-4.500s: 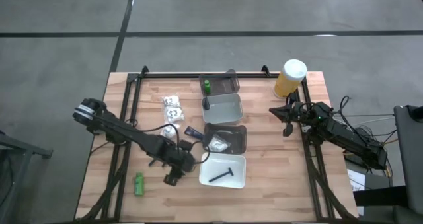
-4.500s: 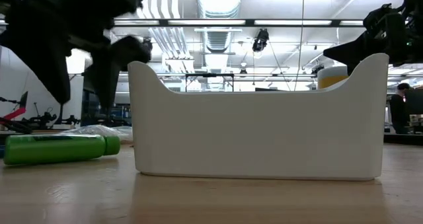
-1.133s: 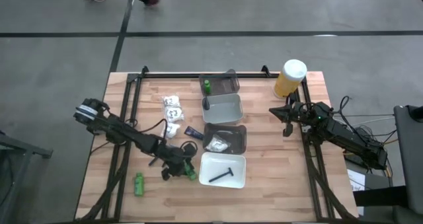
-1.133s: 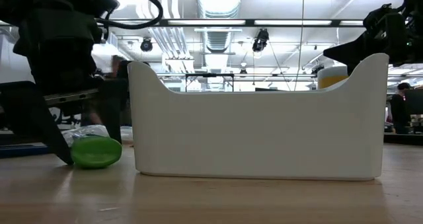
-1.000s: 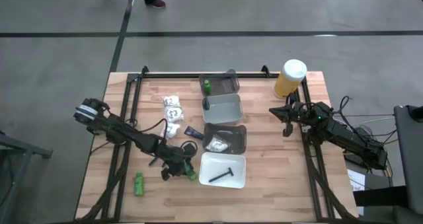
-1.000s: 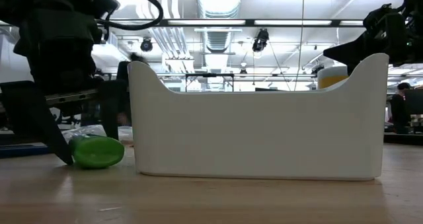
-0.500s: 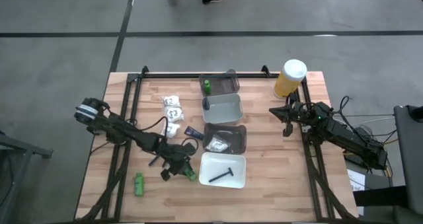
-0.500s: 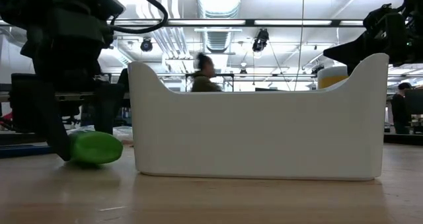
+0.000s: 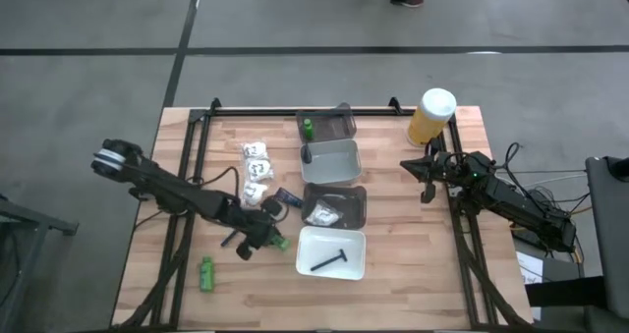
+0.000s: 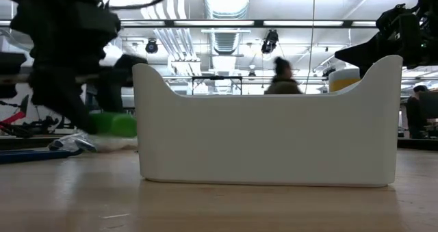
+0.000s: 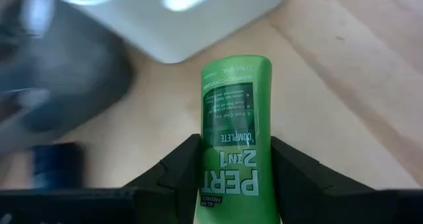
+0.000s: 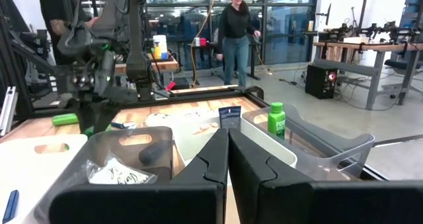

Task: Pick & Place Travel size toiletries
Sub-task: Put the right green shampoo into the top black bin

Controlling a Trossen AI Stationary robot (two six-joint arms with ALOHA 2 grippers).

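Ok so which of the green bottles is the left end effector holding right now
The one beside the white tray, clamped in the left end effector: green bottle. Another lies loose on the table; a third stands in the far tray.

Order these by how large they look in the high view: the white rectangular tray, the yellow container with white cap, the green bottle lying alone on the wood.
1. White rectangular tray, clearly largest.
2. Yellow container with white cap; it stands upright, nearer the camera, so its true rank is unsure.
3. Green bottle lying alone on the wood, smallest.

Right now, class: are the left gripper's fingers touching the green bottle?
Touching. The left wrist view shows the left gripper with both dark fingers pressed against the sides of the green bottle, no gap either side.
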